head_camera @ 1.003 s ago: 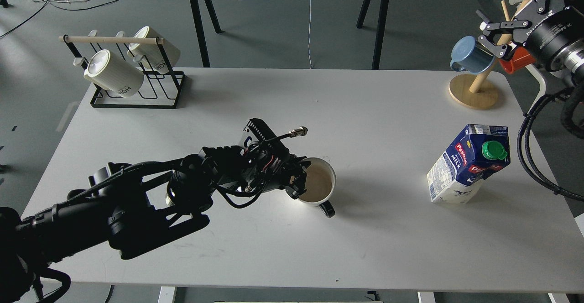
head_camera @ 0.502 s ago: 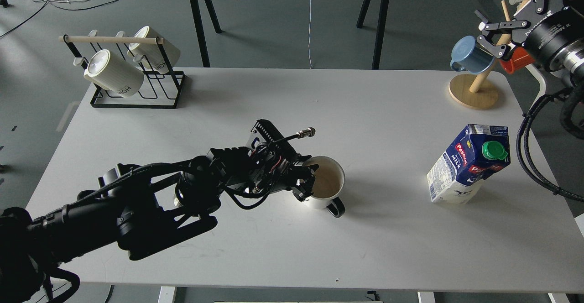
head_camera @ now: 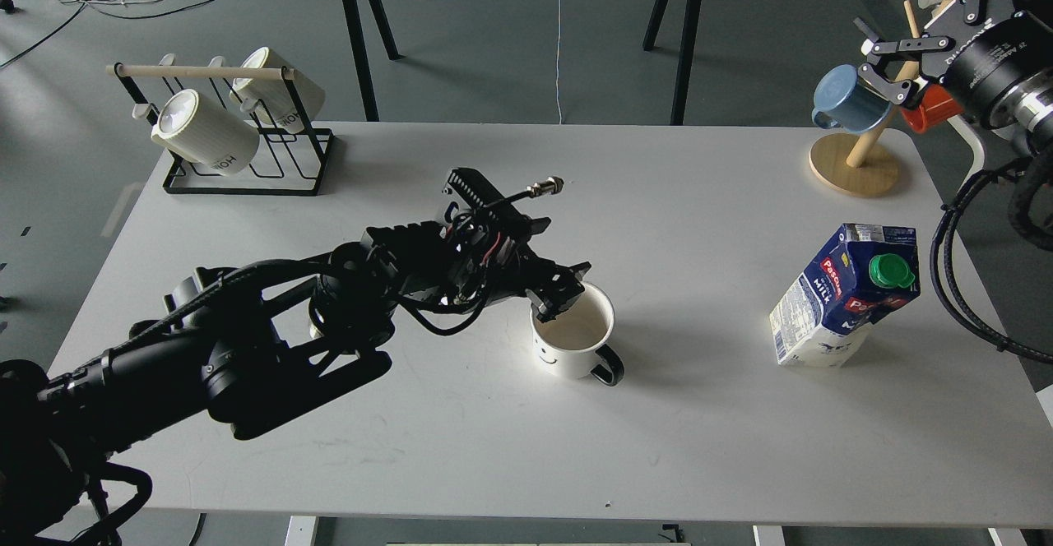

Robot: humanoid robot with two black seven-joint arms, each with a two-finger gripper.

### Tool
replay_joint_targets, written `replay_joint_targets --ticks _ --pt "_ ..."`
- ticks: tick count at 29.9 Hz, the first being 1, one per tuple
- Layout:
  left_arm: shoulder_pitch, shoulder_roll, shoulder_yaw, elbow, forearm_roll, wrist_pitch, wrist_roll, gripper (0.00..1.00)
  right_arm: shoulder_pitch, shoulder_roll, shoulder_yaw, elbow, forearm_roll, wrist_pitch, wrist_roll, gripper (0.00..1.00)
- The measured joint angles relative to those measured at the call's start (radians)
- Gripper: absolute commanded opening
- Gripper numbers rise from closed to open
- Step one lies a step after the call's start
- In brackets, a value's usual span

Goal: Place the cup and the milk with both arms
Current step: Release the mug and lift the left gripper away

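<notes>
From the head view, the white smiley-face mug with black handle is now seen standing upright mid-desk, rotated so its face shows, handle pointing near-right. The left gripper has been raised, wide open above the mug's far-left rim. The blue-and-white gable-top milk carton is untouched at right, leaning rightward. The right gripper is held spread, high beside a wooden mug tree.

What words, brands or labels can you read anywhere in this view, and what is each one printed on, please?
"MILK": on the blue side of the milk carton.
"Pascual": red logo on the same carton, partly legible; the fine print on its white side is too small to read.
"HOME": seen upside down on the front white mug hanging on the black rack.
White lettering on the right arm: too small to read.
</notes>
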Motion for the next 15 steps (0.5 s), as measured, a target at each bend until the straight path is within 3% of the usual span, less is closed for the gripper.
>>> replay_joint_targets --ticks 10,15 --pt "0.011 -0.010 -0.453 0.044 -0.347 0.000 -0.001 1.00 -0.007 -0.147 0.008 0.142 0.003 0.001 0.000 0.98" --pt "0.019 0.006 -0.601 0.119 -0.600 0.018 -0.005 1.00 -0.007 -0.268 0.014 0.247 0.013 0.001 0.000 0.98"
